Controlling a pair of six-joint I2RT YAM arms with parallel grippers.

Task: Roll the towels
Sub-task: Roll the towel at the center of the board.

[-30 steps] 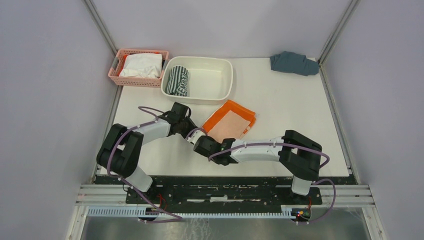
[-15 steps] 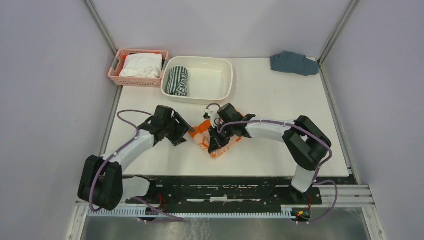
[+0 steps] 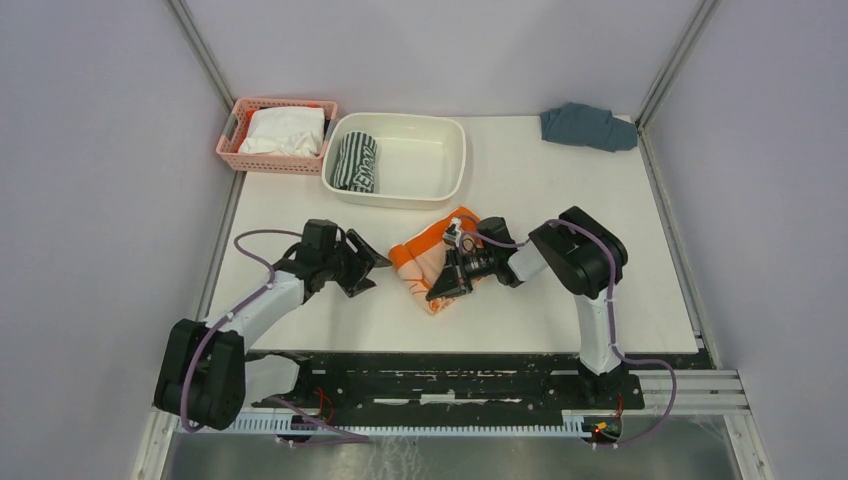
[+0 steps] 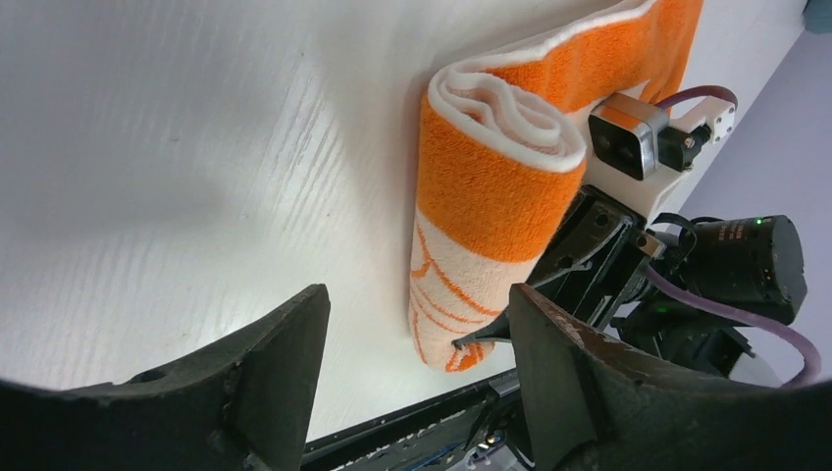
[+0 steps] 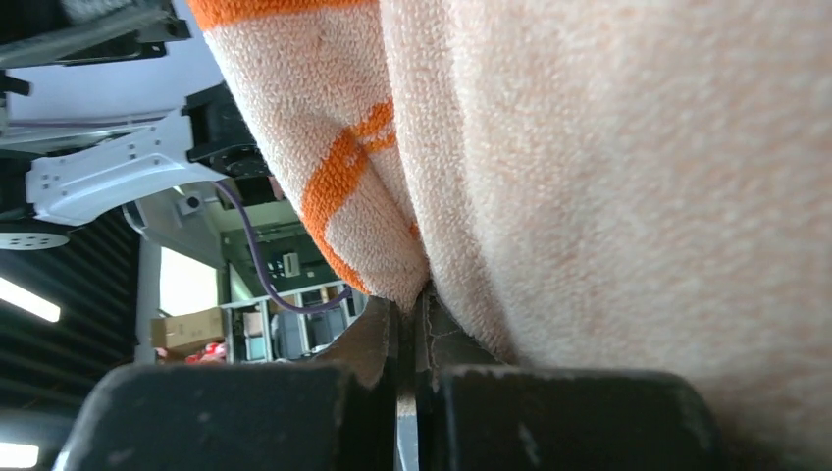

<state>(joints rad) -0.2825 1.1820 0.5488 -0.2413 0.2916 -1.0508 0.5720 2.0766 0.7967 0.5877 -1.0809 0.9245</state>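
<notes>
**A:** What are the right jaws doing?

**B:** They are pinching shut on a fold of the orange towel [image 5: 345,186]. The wrist view is showing terry cloth squeezed into the thin slit between them.

**A:** And the left jaws?

**B:** They are standing wide open just beside the roll's end, gripping nothing.

**A:** Where is that towel lying?

**B:** It is lying mid-worktop [image 3: 560,230], in front of the white tub [image 3: 456,150]. One end is showing a snug spiral, and a flat tail is trailing off toward the tub. The striped towel [image 3: 355,162] is sitting at the tub's left side, looking rolled already.

**A:** So the orange one is partway done?

**B:** I am judging so, because the tail is waiting to be wound on.

**A:** How should the winding be going?

**B:** The right jaws should be staying low and turning the roll squarely over the tail, not lifting it, or the layers may be loosening. The left jaws should be steadying the far end so the spiral is not coning. Both ends should be advancing together, with the edges staying lined up.
</notes>
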